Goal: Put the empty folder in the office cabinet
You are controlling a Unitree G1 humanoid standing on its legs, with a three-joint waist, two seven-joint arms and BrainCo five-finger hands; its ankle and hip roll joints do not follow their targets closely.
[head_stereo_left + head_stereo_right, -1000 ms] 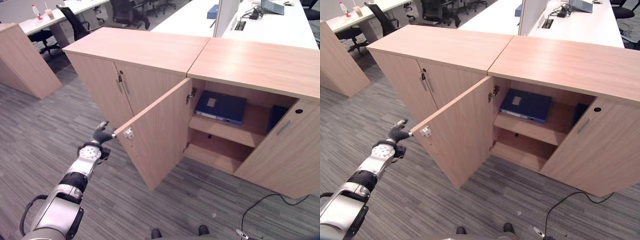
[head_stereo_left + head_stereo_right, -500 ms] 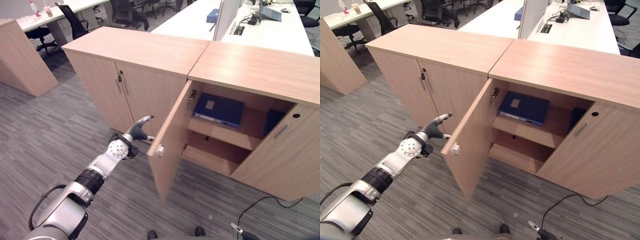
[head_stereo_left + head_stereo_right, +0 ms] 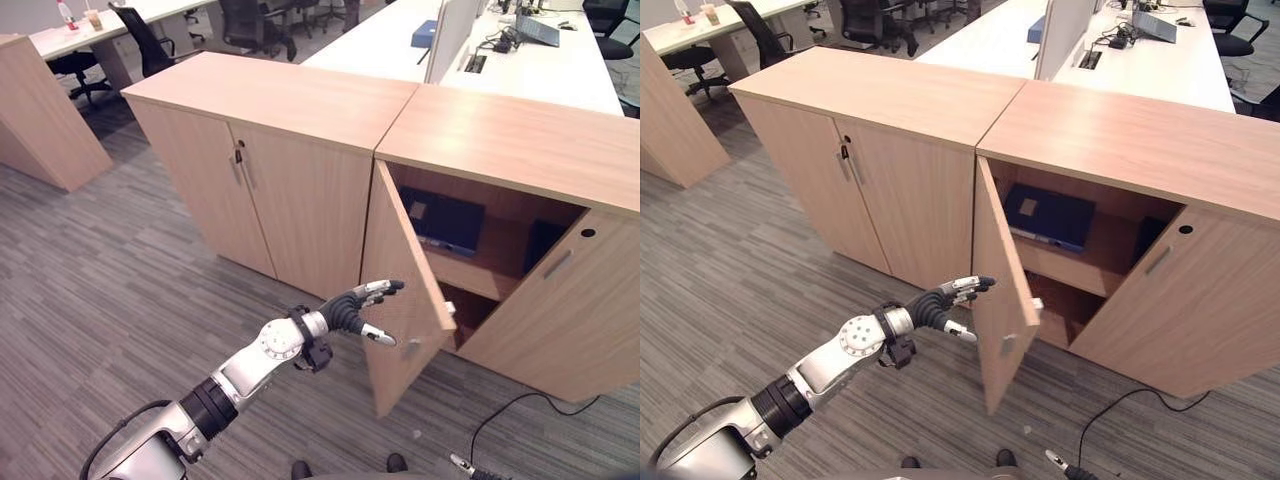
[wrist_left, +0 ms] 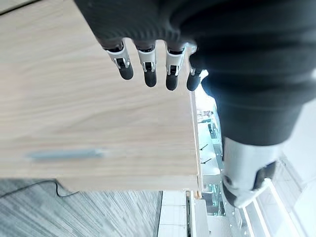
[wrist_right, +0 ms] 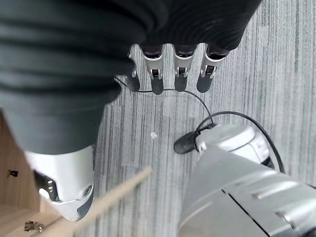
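Bright even office light — cabinet interior [image 3: 500, 235] shadowed; window glare, wrist view.

Head stereo pair looking down at cabinet [image 3: 500, 140], wrist cameras close

Office, desks [image 3: 380, 40], swivel chairs [image 3: 255, 25], cabinets [image 3: 270, 130]

We see the cabinet [image 3: 300, 100] faced in pale wood-grain laminate, smooth with a soft matt sheen, and its door [image 3: 400, 270] has the same finish, with a small metal handle [image 3: 1008, 343]. The folder [image 3: 1048, 215] inside looks like smooth dark-blue plastic or coated board. The floor [image 3: 120, 280] is grey striped carpet, rough and matt. The left hand [image 3: 352, 310] has silvery metal-look fingers [image 4: 147, 64] with dark matt tips under a dark ribbed cover; the right hand [image 5: 163, 74] matches it
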